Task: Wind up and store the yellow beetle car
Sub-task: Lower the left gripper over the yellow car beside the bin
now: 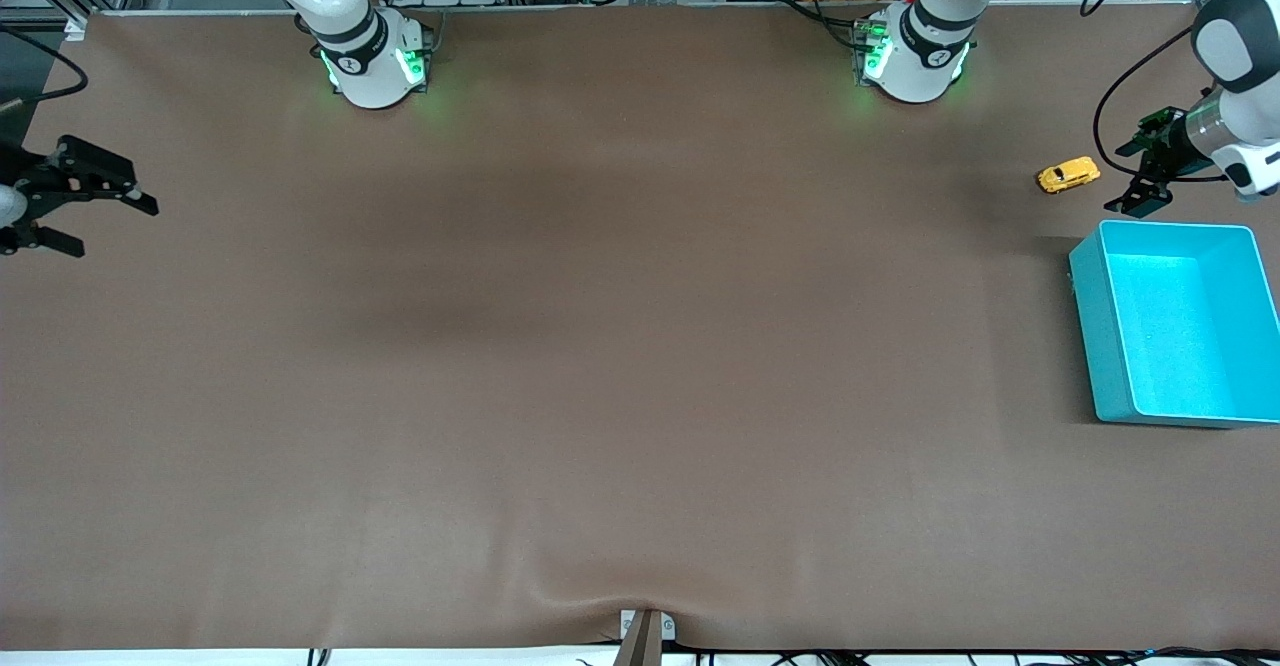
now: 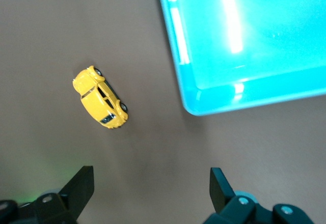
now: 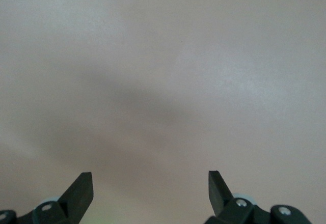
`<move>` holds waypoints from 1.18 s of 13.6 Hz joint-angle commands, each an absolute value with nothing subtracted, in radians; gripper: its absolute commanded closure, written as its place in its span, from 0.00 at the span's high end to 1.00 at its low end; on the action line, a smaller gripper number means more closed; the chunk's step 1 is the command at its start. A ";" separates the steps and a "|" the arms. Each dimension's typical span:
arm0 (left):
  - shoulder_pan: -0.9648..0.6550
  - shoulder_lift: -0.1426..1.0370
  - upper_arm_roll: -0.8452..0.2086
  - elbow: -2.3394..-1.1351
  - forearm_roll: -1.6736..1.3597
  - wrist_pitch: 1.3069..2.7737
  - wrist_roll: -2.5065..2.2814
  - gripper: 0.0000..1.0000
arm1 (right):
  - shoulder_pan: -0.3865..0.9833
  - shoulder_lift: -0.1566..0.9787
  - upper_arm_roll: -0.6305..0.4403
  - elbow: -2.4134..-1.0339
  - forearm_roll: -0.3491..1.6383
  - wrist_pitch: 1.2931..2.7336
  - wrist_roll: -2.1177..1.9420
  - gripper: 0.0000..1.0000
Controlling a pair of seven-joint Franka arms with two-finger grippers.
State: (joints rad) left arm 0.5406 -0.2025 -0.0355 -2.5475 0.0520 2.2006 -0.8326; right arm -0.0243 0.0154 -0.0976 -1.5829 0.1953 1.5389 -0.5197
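The yellow beetle car stands on its wheels on the brown table at the left arm's end, farther from the front camera than the teal bin. My left gripper hovers open just beside the car, between it and the table's end, above the bin's corner; nothing is between its fingers. Over the table's right arm's end, my right gripper waits open and empty, with only bare table under it.
The teal bin has nothing in it. Both robot bases stand along the table's back edge. A small metal bracket sits at the middle of the front edge.
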 commanded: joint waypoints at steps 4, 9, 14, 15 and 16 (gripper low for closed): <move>0.673 -0.249 -0.046 -2.663 0.054 2.312 -0.836 1.00 | -0.014 -0.051 -0.060 -1.638 0.138 1.534 -0.333 1.00; 0.721 -0.212 -0.046 -2.761 0.054 2.480 -0.831 1.00 | 0.000 -0.064 -0.060 -1.631 0.098 1.514 -0.272 1.00; 0.778 -0.098 -0.046 -2.778 0.054 2.641 -0.805 1.00 | 0.018 -0.066 -0.063 -1.629 0.097 1.493 -0.186 1.00; 0.788 -0.080 -0.046 -2.778 0.054 2.660 -0.795 1.00 | 0.020 -0.066 -0.063 -1.628 0.097 1.485 -0.173 1.00; 0.795 -0.066 -0.046 -2.778 0.054 2.671 -0.789 1.00 | 0.020 -0.066 -0.061 -1.623 0.095 1.485 -0.160 1.00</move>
State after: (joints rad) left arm 0.7658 -0.1001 -0.0361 -2.7728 0.0520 2.6252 -0.8106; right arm 0.0031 -0.0378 -0.0538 -1.6075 0.1142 1.4931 -0.2016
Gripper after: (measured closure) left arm 0.000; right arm 0.000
